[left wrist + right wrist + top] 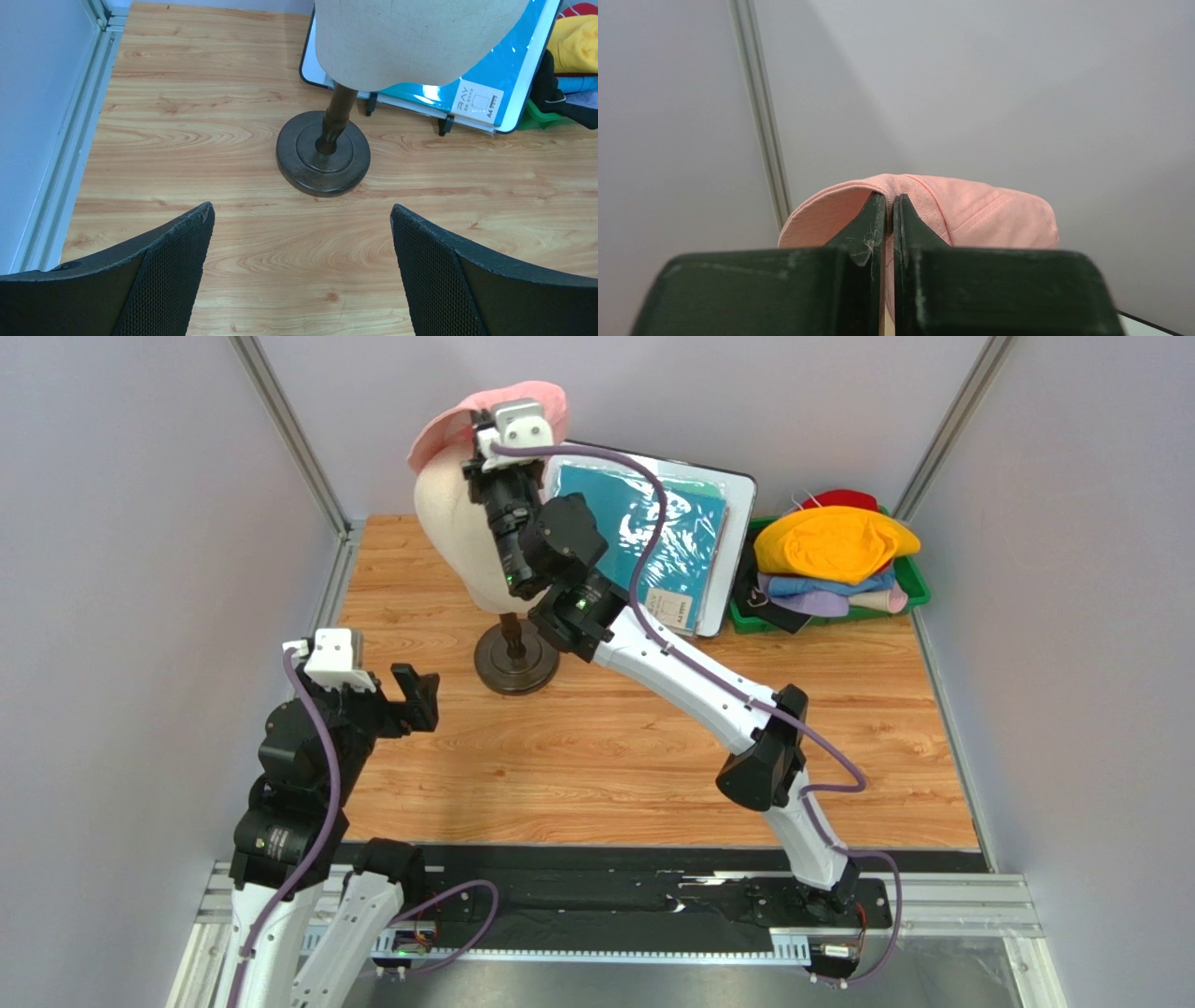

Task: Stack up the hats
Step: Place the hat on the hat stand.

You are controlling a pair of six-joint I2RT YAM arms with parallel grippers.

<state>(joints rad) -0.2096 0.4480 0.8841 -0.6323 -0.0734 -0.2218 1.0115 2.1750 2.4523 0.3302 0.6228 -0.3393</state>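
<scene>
Nearest the bases, my left pincer (300, 208) hangs over the wooden table (175, 133) at the left side with its jaws spread wide and nothing between them, facing the dark round base (323, 154) of the mannequin head (452, 511). Farther in, my right arm reaches diagonally across the boards and up to the top of that head, where my right pincer (890, 199) is clamped tight on the rim of the pink hat (980, 210), a strip of pink cloth showing between the two fingers. The pink hat hangs in the air at the top of the head, its brim pointing to the left. Just behind the head, a teal sheet (657, 525) in a white frame leans upright. At the far right corner a green tray (915, 588) holds the other hats in a loose heap: an orange-yellow hat (835, 539) on top, a red hat (843, 500) behind it, a blue hat (828, 588) beneath
</scene>
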